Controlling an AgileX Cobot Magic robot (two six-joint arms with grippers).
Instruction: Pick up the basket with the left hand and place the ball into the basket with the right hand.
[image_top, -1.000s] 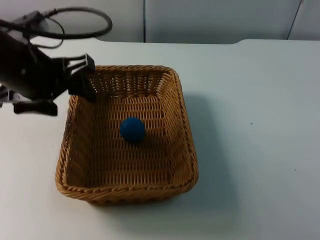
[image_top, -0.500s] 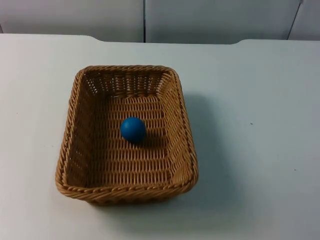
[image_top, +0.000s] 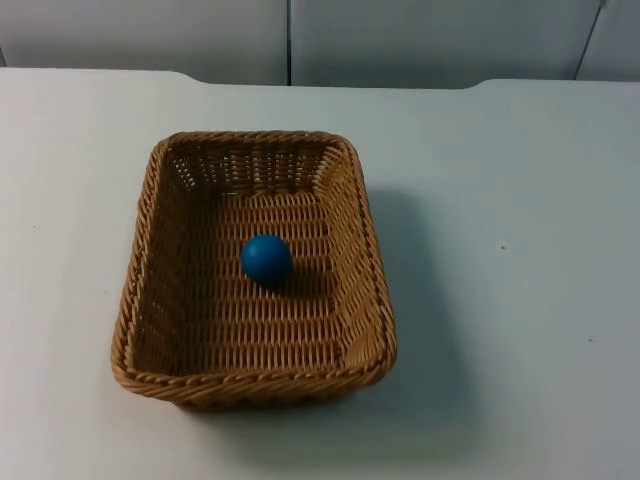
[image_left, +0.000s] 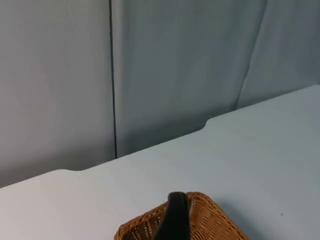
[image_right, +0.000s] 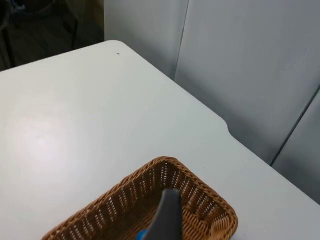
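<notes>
Left arm gone from the basket (image_top: 255, 270) rim since a second ago — pulled back and up, left gripper (image_left: 172, 220) looking down on one basket corner from afar. Ball (image_top: 266, 259) sits mid-basket on the weave; basket flat on the table (image_top: 500, 250). Right gripper (image_right: 165, 215) also withdrawn above. Cannot tell finger opening on either. Reads as task done — both arms still moving.

Little of the machine on show: one slim, smooth, matte black fingertip (image_left: 174, 216) with a rounded end on the left wrist, and one paler, greyer, tapering fingertip (image_right: 166, 216) with a blunt squared end on the right.
</notes>
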